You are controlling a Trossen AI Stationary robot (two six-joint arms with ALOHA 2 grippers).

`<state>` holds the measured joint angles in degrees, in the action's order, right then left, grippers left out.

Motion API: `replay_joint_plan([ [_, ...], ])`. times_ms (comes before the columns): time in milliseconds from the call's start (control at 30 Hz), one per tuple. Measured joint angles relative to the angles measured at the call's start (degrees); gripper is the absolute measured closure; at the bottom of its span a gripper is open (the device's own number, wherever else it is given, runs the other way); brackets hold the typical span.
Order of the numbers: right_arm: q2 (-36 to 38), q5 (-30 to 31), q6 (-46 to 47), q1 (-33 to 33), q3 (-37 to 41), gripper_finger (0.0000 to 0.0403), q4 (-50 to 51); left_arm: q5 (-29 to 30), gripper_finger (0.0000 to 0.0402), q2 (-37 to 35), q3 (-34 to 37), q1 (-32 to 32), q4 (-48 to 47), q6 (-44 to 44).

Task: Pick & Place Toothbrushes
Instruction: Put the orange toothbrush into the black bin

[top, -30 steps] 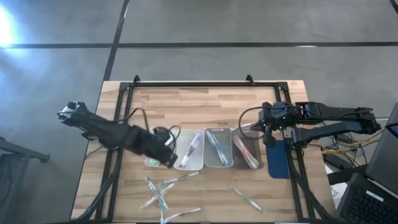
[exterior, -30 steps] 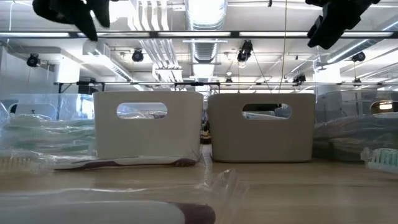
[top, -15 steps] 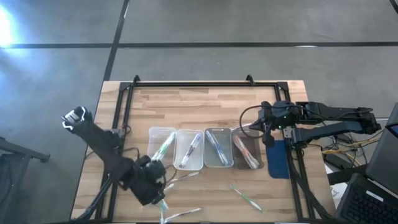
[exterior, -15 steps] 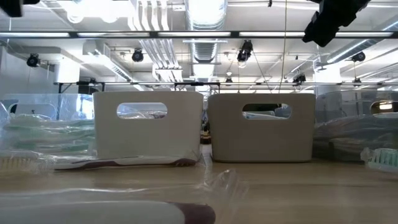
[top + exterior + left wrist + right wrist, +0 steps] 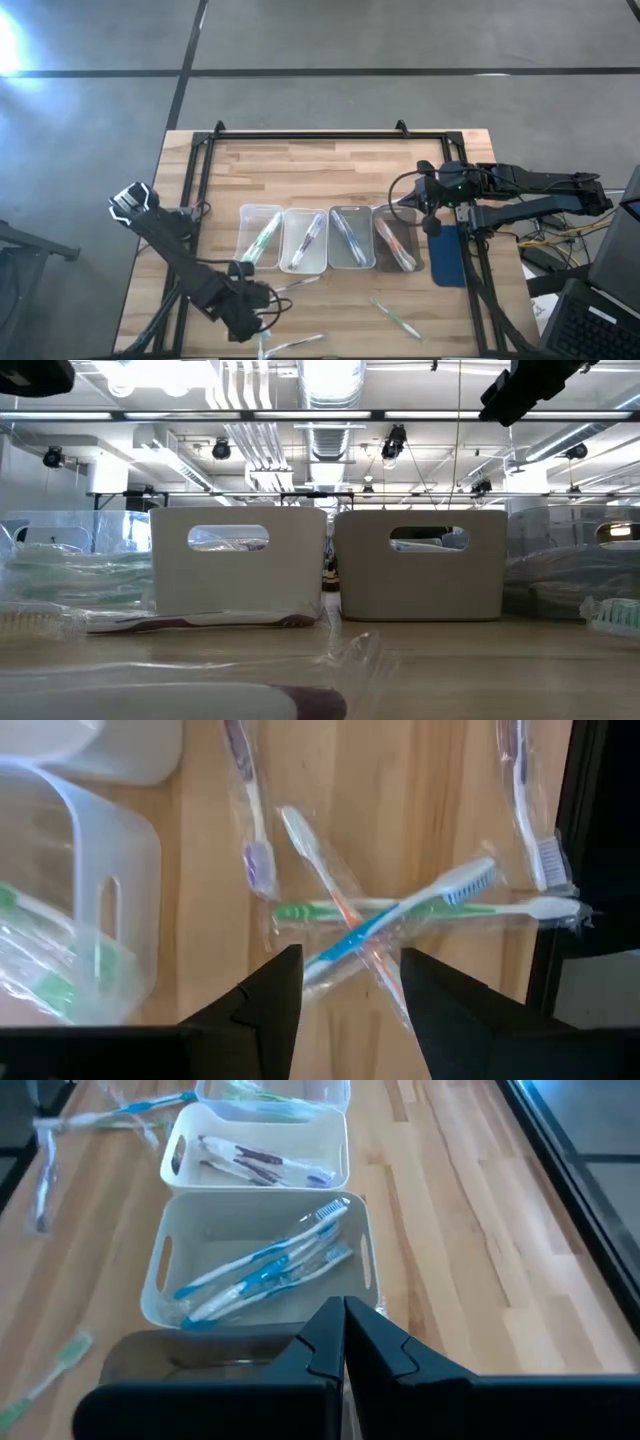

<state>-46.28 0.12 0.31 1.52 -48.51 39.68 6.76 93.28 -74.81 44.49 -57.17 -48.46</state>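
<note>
Four trays stand in a row mid-table: a clear one (image 5: 260, 238) with green toothbrushes, then ones with purple (image 5: 305, 240), blue (image 5: 260, 1270) and red-pink (image 5: 396, 245) toothbrushes. Near the front left lies a crossed heap of wrapped loose toothbrushes (image 5: 400, 910): green, blue and orange-red. My left gripper (image 5: 350, 990) hangs open above this heap, pointing down, with nothing between its fingers. A purple toothbrush (image 5: 250, 830) lies beside the heap. My right gripper (image 5: 345, 1340) is shut and empty, hovering behind the right end of the tray row.
A single green toothbrush (image 5: 395, 318) lies at the front right, and another wrapped one (image 5: 295, 343) lies at the front edge. A blue pad (image 5: 447, 255) sits by the right rail. A black frame (image 5: 310, 135) borders the table.
My left gripper has swung from over the leftmost clear tray toward the table's near edge, sinking and rolling about its own axis. It now hangs over the loose heap, and its fingers have stayed open. The green toothbrushes in the clear tray now show.
</note>
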Motion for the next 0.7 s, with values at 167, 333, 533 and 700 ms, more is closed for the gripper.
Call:
replay_joint_plan([
  [167,0.0,0.0,2.7,0.0,0.0,0.0394,-0.1,-1.6,0.0227,1.3,0.0,1.6,0.0,-6.9],
  [333,0.0,0.0,6.7,0.0,0.0,0.0394,-0.1,-7.4,0.0227,3.0,0.0,2.7,0.0,-18.0],
  [533,0.0,0.0,6.6,0.0,0.0,0.0394,-0.2,-11.9,0.0227,6.7,0.0,3.2,0.3,-28.5],
  [700,0.0,0.1,6.8,0.0,0.0,0.0394,-0.2,-13.5,0.0227,9.2,0.0,2.5,0.7,-37.0],
])
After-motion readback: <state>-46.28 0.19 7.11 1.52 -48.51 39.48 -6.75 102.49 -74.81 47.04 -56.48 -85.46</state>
